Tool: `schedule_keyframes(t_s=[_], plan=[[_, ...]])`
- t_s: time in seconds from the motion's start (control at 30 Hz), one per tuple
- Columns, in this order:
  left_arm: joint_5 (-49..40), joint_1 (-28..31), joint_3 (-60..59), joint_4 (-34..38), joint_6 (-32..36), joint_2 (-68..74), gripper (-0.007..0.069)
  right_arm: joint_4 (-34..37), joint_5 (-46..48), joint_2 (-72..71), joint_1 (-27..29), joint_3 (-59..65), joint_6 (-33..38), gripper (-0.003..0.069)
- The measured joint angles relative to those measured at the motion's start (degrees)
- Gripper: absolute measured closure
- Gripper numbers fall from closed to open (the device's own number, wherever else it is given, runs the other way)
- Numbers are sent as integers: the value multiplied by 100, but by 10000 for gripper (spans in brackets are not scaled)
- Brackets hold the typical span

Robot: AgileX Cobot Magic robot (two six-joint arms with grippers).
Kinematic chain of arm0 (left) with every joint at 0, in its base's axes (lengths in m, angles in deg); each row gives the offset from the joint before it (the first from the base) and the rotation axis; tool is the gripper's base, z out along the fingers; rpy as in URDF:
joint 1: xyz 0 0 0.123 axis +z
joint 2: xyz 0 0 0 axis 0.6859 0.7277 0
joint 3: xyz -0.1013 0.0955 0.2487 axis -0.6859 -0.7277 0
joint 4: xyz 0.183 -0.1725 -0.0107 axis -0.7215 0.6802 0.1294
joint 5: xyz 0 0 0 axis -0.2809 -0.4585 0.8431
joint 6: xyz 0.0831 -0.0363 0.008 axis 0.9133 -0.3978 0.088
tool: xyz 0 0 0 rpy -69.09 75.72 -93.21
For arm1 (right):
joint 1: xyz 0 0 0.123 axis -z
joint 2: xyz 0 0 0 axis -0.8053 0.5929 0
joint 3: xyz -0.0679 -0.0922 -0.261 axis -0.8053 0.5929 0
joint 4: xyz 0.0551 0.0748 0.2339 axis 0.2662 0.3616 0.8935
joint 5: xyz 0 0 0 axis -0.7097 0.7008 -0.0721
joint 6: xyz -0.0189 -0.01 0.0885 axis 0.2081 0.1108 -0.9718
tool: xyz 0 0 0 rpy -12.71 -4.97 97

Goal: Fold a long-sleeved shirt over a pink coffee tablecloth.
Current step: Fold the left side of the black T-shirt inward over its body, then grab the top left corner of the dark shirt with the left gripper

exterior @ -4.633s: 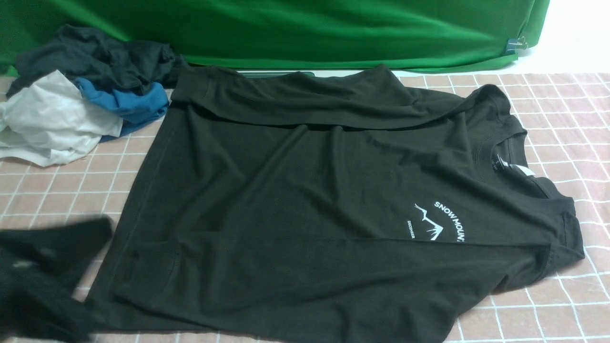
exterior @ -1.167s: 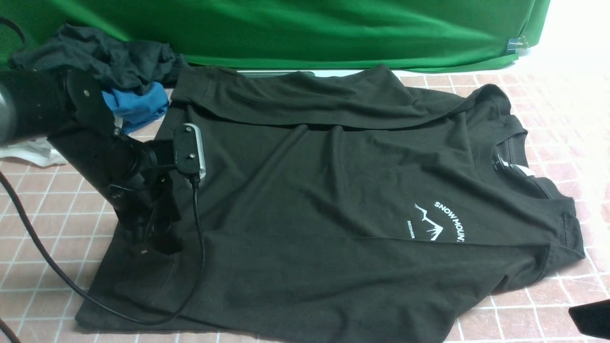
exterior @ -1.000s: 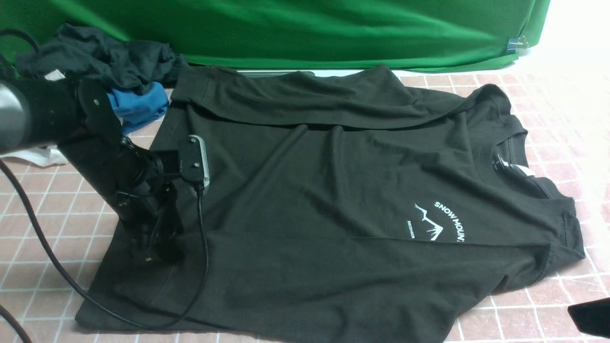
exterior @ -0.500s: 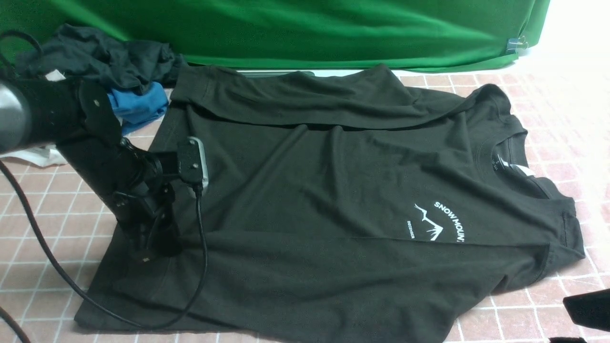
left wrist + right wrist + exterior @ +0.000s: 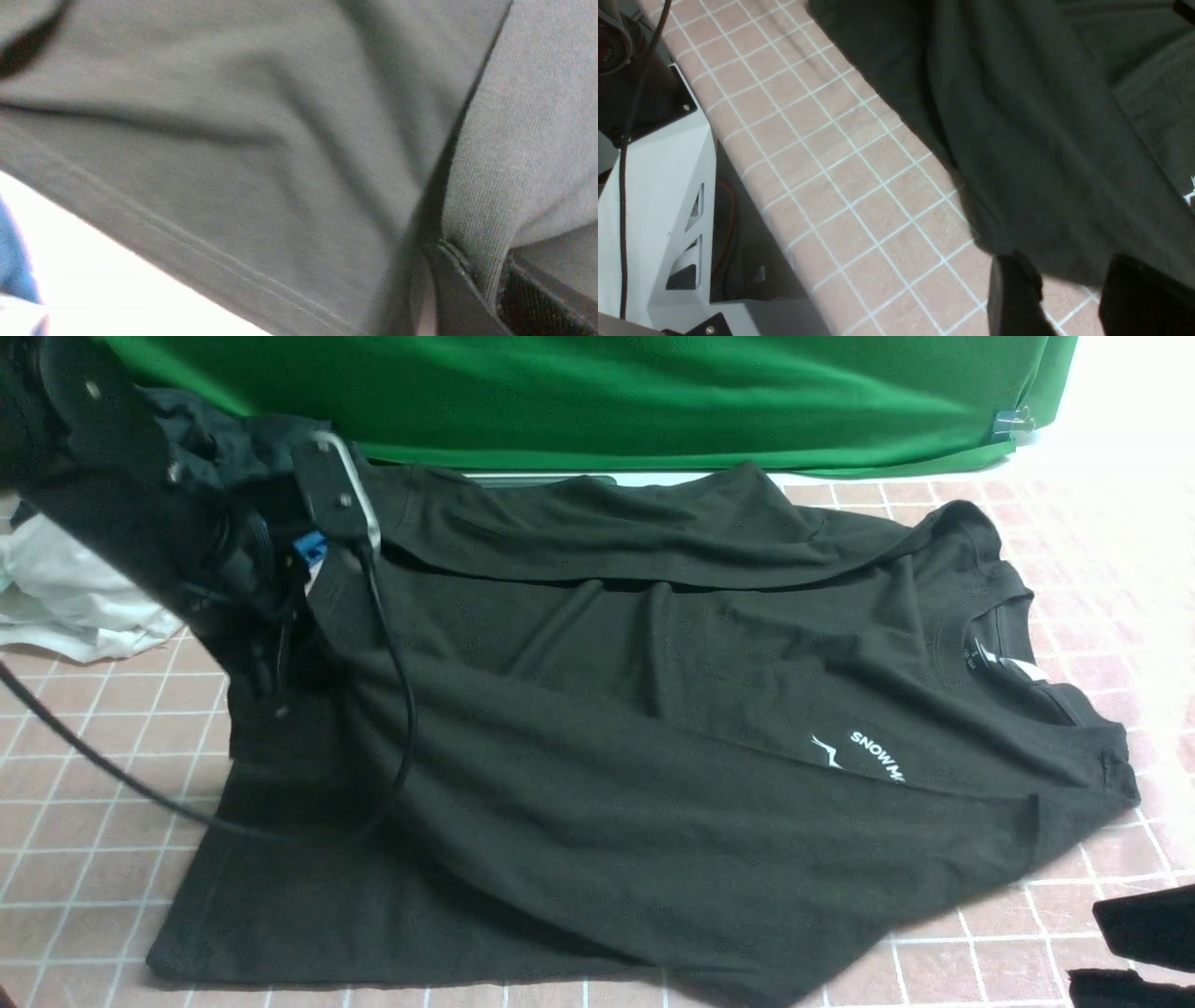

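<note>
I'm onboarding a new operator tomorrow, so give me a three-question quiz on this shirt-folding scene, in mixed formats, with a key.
1. True or false: the left pincer is shut on fabric of the long-sleeved shirt.
2. The right pincer has its jaws: A apart, beside the shirt's edge; B pressed fully together; C out of every view.
3. Fill in: the backdrop behind the pink coffee tablecloth is ___.
Key: 1 true; 2 A; 3 green.
</note>
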Motion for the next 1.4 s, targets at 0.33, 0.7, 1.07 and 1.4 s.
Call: schedule_keyframes(t_s=[0.33,0.7,1.07,1.4], plan=[[1024,0,323,-237,-378,445,563,0,-142,0,0,0,-252,401],[1988,0,323,-943,-1145,1313,475,0,-272,0,0,0,-303,401],[2911,3,327,-1356,-3129,1168,-17,-677,-305,0,0,0,-1471,398],[3471,-242,327,-1875,-711,937,477,-1974,-1230,2,0,0,-2297,397]])
